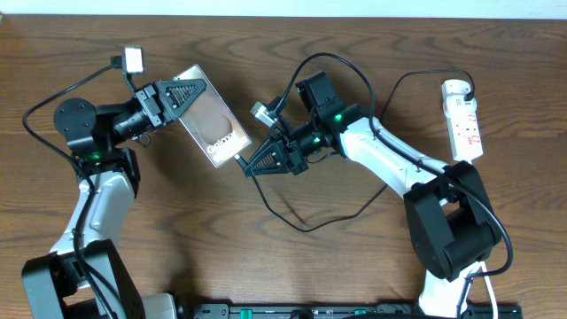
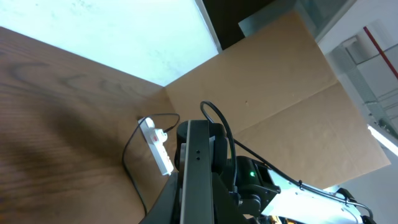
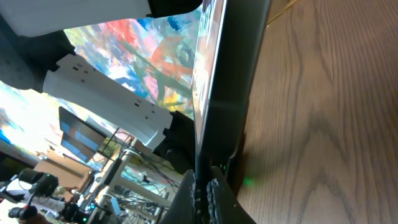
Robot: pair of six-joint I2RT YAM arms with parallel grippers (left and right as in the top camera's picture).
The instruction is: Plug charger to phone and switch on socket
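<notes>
the flat brown-grey rectangular smartphone (image 1: 215, 126) is held with its long axis running diagonally. the left gripper (image 1: 193, 94) is clamped on the phone's far short end, and the right gripper (image 1: 250, 164) is set at its near short end. the right fingers are seen drawn together and are judged to be pinching the connector end of the long thin black charger cable (image 1: 306, 228), right at the phone's near edge. the port itself cannot be seen. the coming push is judged to run along the phone's long axis. the narrow white power strip (image 1: 463, 120) lies well to the right of the phone, nearer the right arm.
</notes>
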